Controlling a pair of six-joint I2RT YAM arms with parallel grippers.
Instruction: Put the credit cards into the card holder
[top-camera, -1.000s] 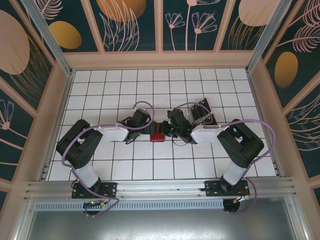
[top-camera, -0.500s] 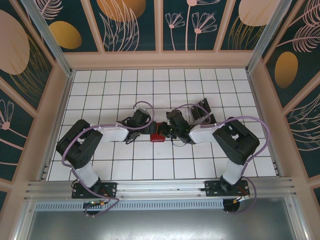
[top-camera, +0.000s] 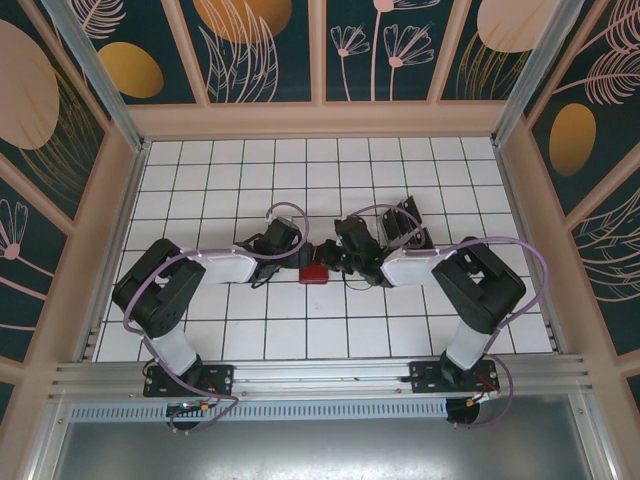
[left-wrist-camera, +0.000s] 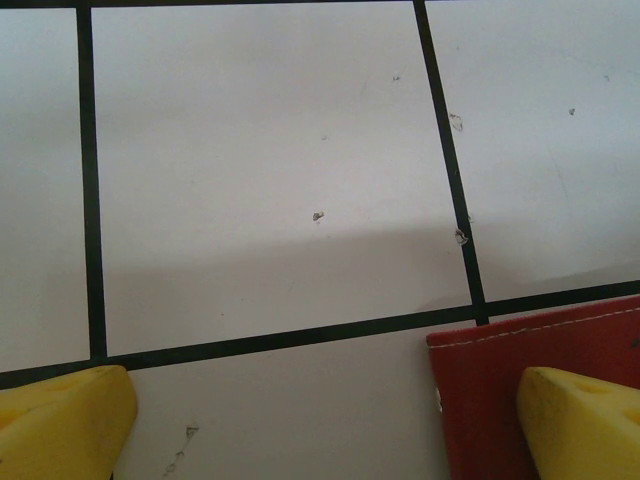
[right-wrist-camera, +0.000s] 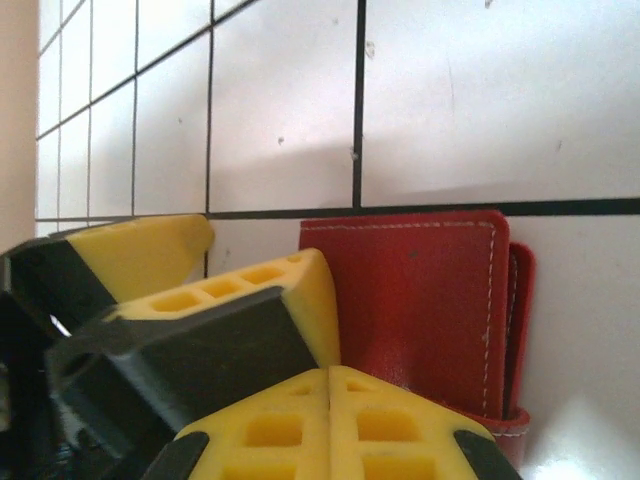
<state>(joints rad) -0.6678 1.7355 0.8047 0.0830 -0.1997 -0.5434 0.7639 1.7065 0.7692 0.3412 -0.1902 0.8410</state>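
top: overhead, far | wrists: low, close | shared: card holder (right-wrist-camera: 420, 300)

A white-tiled worktop (top-camera: 220, 180) with black grid lines fills the middle of the overhead view. In the left wrist view, small dark specks (left-wrist-camera: 317, 216) mark one tile. Dark teal panels (top-camera: 270, 50) with pale flower and leaf drawings and orange ovals rise at 12, 9 and 3 o'clock, framed in pale wood. An aluminium rail (top-camera: 320, 375) runs along the 6 o'clock edge, with a perforated grey strip (top-camera: 330, 410) just beyond it.
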